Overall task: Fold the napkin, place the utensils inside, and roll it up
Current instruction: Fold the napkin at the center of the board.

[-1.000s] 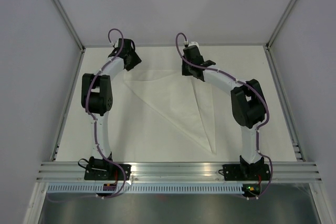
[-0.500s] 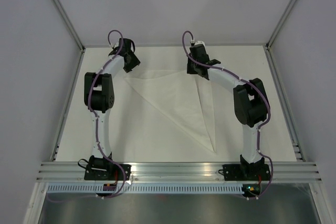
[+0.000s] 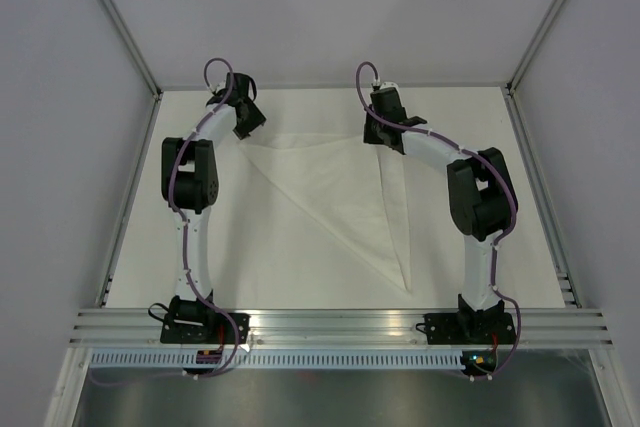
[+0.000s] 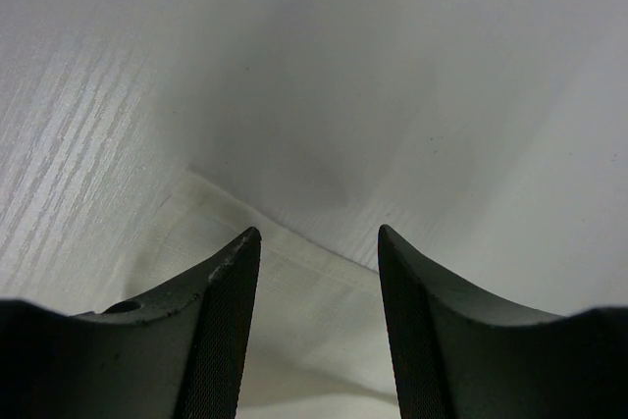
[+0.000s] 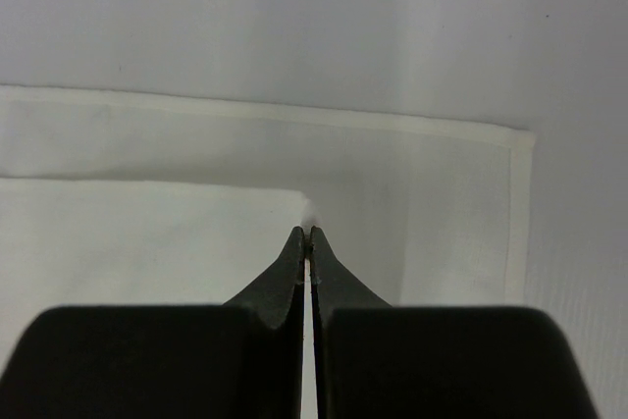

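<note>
Pinching napkin (image 5: 177, 159) corner: right end effector (image 5: 309, 234)

The napkin (image 3: 340, 187) is thin white cloth, matt, with a fine weave and a stitched hem along its edge. The table (image 4: 78, 144) around the napkin is white and matt, with faint streaks like wood grain. Over the napkin's corner, the left gripper (image 4: 319, 242) has matt black fingers (image 4: 221, 340), finely textured on their inner faces, perhaps plastic. The rail (image 3: 340, 322) on the near side of the napkin looks like brushed metal.
</note>
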`<state>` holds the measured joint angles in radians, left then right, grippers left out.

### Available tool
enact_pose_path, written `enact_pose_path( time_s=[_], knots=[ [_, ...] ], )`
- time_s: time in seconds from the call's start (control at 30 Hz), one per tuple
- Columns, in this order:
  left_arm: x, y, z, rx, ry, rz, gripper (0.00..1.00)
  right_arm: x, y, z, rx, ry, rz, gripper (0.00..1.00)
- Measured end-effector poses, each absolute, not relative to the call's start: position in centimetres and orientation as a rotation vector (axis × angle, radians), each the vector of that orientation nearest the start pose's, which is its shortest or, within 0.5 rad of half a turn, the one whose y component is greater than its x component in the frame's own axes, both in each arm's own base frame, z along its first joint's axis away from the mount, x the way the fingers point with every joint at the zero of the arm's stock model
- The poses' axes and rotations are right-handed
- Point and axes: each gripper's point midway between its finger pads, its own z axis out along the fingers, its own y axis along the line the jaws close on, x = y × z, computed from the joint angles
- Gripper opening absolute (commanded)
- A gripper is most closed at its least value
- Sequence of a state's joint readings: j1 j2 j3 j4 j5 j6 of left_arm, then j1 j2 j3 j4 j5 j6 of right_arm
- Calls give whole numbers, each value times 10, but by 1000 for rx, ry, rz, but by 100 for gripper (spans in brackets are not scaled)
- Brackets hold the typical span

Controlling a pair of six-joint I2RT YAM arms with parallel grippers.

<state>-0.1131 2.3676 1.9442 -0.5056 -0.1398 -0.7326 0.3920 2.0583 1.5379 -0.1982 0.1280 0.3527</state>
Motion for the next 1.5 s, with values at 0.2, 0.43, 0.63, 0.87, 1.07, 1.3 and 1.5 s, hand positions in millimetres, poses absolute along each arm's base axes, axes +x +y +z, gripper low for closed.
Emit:
enact_pose_path(
  time_s=[0.2, 0.43, 0.63, 0.87, 1.07, 1.3, 1.5],
  knots=[
    [579, -65, 30, -845, 2357, -179, 57, 510, 196, 77, 34, 2301, 240, 0],
    [578, -63, 30, -866, 2358, -177, 56, 508, 196, 74, 41, 2306, 252, 1],
    [577, -60, 29, -883, 2356, -163, 55, 507, 196, 71, 51, 2307, 258, 0],
    [576, -56, 28, -898, 2353, -158, 55, 490, 191, 46, 68, 2363, 249, 0],
    [573, -50, 28, -914, 2348, -154, 55, 479, 189, 30, 78, 2395, 249, 0],
    [572, -46, 30, -922, 2350, -168, 59, 479, 192, 31, 73, 2392, 256, 0],
    [576, -53, 33, -892, 2350, -254, 67, 496, 198, 56, 70, 2341, 271, 0]
  ],
)
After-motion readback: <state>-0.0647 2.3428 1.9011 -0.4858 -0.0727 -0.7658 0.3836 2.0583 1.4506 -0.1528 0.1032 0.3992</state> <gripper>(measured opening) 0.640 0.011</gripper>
